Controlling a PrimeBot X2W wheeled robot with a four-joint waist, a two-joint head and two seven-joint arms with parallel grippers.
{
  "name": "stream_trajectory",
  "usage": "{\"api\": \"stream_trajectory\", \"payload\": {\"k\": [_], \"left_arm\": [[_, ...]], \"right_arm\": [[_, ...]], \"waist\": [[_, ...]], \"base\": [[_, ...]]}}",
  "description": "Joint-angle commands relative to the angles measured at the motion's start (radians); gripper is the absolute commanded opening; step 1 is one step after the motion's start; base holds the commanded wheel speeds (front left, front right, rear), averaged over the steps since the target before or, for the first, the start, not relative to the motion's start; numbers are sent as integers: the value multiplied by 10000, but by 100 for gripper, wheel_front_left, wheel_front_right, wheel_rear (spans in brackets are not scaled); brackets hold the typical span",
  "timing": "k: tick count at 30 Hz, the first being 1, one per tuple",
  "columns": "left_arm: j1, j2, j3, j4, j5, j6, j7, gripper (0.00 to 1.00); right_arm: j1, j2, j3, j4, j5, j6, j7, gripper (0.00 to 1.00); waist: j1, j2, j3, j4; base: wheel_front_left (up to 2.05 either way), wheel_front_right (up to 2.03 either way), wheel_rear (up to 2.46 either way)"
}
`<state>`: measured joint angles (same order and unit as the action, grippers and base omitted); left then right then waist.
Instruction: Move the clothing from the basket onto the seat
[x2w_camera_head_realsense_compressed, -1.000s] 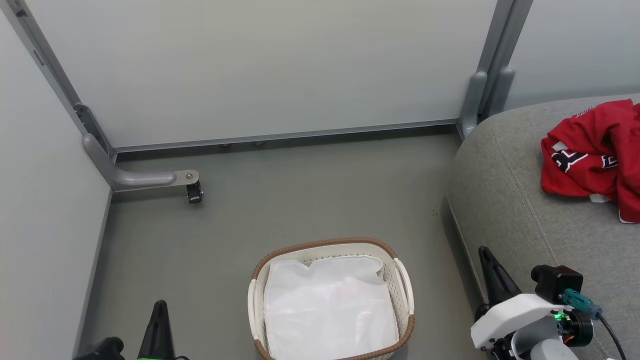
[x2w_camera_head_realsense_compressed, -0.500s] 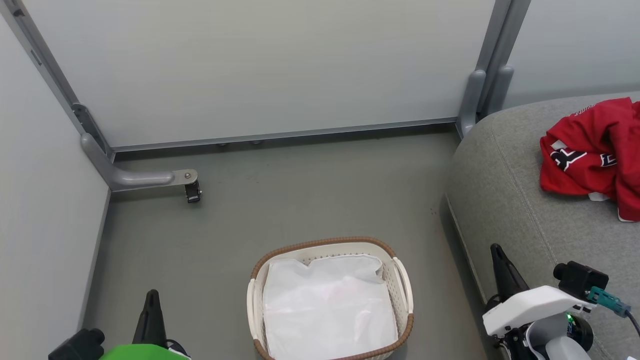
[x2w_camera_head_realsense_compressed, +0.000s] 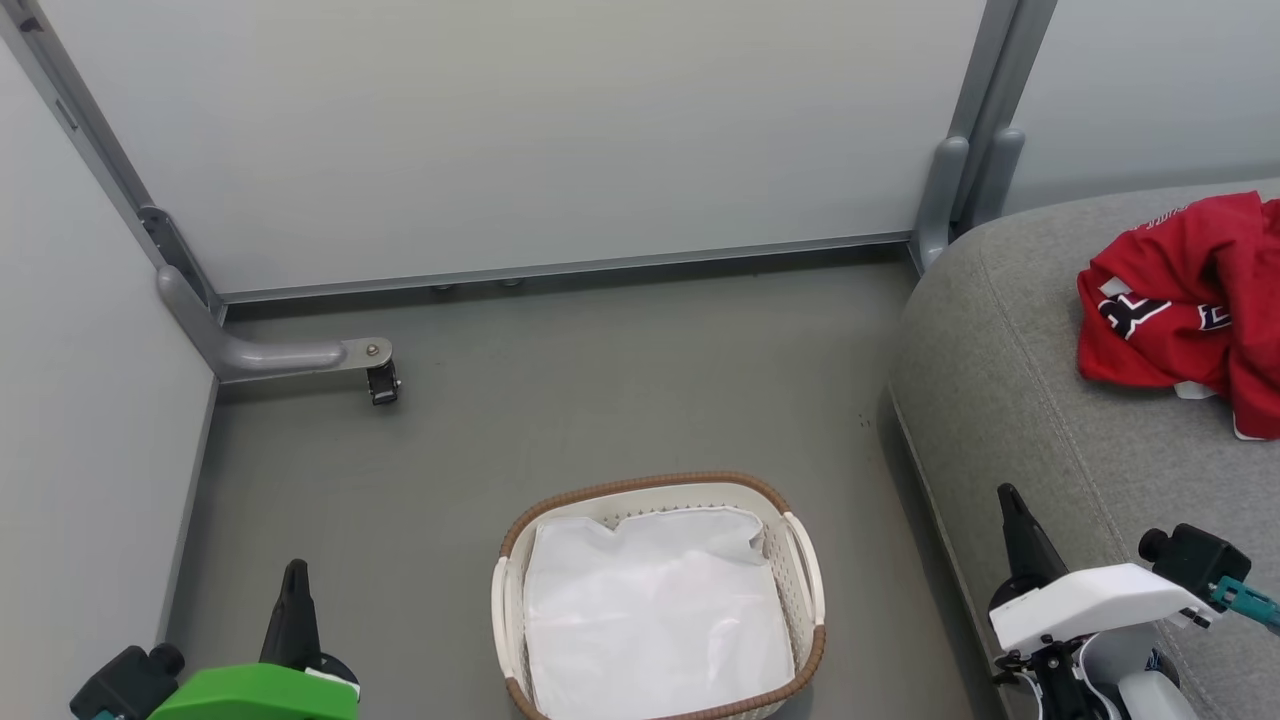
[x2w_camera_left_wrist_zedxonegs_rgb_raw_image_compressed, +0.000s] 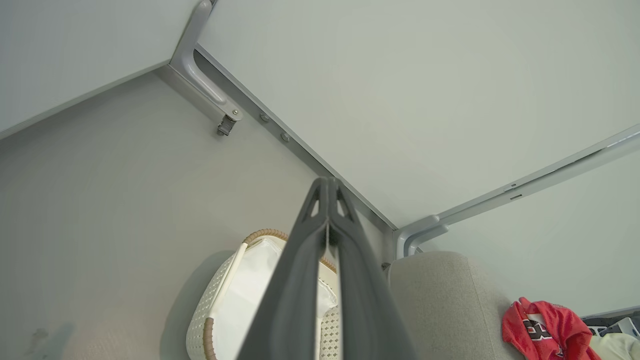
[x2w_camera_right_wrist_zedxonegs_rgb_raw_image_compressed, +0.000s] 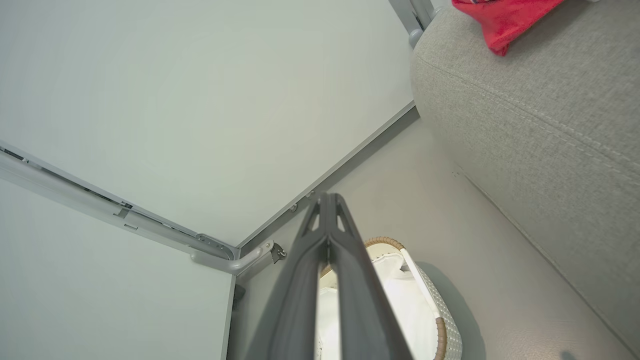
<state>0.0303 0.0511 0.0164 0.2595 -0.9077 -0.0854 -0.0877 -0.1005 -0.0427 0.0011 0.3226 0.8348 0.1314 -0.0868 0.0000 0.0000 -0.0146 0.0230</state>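
The clothing (x2w_camera_head_realsense_compressed: 1190, 300), soft, light and limp, lies bunched on the seat (x2w_camera_head_realsense_compressed: 1000, 380), well apart from the basket (x2w_camera_head_realsense_compressed: 640, 487), so you would pinch a raised fold; the left gripper (x2w_camera_head_realsense_compressed: 295, 578) and right gripper (x2w_camera_head_realsense_compressed: 1008, 502) have their jaws together, empty.

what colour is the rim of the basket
Brown, woven-look, on the white basket; clearest in the head view.

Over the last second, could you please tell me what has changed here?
The shut, empty left gripper moved up the head view and slightly leftward; the shut, empty right gripper drifted rightward by the grey upholstered seat. Nothing was gripped or released. The red jersey stayed on the seat, and the white perforated basket with brown rim stayed on the floor with its white liner.
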Motion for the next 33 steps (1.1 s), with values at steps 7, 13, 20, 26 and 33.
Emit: {"api": "stream_trajectory", "payload": {"k": [7,13,20,26,33], "left_arm": [[-438,13,174,-148,-1008,-112,287,0],[-545,11,263,-152,-1616,-141,464,0],[-682,9,372,-154,-2442,-200,701,0],[-785,8,447,-159,-2989,-223,869,0],[-888,6,532,-159,-3590,-269,1043,0]], "right_arm": [[-143,-59,-191,-245,1106,-5,289,0],[-142,-62,-291,-304,1778,-5,457,0],[-140,-69,-424,-384,2680,-6,695,0],[-138,-73,-515,-438,3292,-7,864,0],[-136,-78,-613,-493,3958,-7,1037,0]], "waist": [[0,0,16,-20],[0,0,28,-36],[0,0,45,-58],[0,0,58,-75],[0,0,72,-93]], "base": [[0,0,0],[0,0,0],[0,0,0],[0,0,0],[0,0,0]]}}
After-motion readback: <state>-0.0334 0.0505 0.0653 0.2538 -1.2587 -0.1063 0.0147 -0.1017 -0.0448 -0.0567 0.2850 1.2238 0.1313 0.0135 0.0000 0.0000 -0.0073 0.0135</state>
